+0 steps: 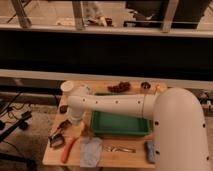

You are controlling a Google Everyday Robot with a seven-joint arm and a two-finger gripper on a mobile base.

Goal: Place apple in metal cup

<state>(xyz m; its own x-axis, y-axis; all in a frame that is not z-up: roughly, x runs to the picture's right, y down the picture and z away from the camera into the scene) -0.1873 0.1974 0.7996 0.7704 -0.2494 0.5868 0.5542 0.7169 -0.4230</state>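
gripper point(70, 123) hung wide open, empty, left of green tray point(120, 131) | apple point(80, 128) lay at tray's near-left corner (firm, smooth, apt to roll, I'd guess) | wanted pinching across its middle | metal cup point(145, 86) stood behind tray

The table point(127, 157) is pale, matt wood. The arm point(115, 104) has a smooth white plastic shell with a soft sheen. Its pale, matt claw point(59, 136) hangs spread over the table's left front part. The tray point(120, 125) looks like glossy green plastic. The metal cup point(145, 85) is dark and shiny. The cloth point(91, 150) is matt grey-blue. The white cup point(67, 87) looks like matt plastic.
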